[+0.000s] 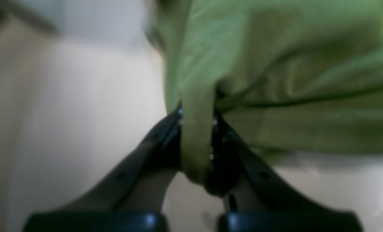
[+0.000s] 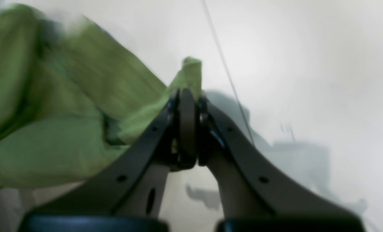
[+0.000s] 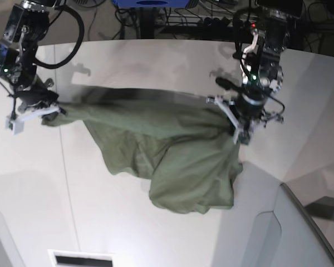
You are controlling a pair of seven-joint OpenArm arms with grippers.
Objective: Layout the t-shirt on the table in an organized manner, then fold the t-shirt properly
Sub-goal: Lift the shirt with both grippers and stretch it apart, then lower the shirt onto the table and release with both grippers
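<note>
Hanging between the two arms, the t-shirt (image 3: 172, 161) is stretched above the tabletop (image 3: 128, 222), its upper edge running taut from one grip to the other while the body sags in a loose, wrinkled bundle below and between them. The left gripper (image 1: 197, 112) has its jaws pinched tight on a narrow fold of the green cloth, which passes straight between the tips and bulges out behind them; the rest of the fabric spreads ahead of the jaws and to their right, with bare white surface to their left. The right gripper (image 2: 187, 96) likewise has its jaws closed on the t-shirt: a small tab of cloth pokes up just beyond the tips, and the bulk of the garment lies off to their left, blurred. To the right of those jaws a thin seam line (image 2: 226, 74) crosses the tabletop, and the arm's shadow falls just past it. In the base view, a dark cable (image 3: 72, 33) loops beside the right arm, a tangle of cables (image 3: 211, 22) lies past the far edge, and a pale grey panel (image 3: 289, 233) sits near the left arm's side, clear of the cloth.
</note>
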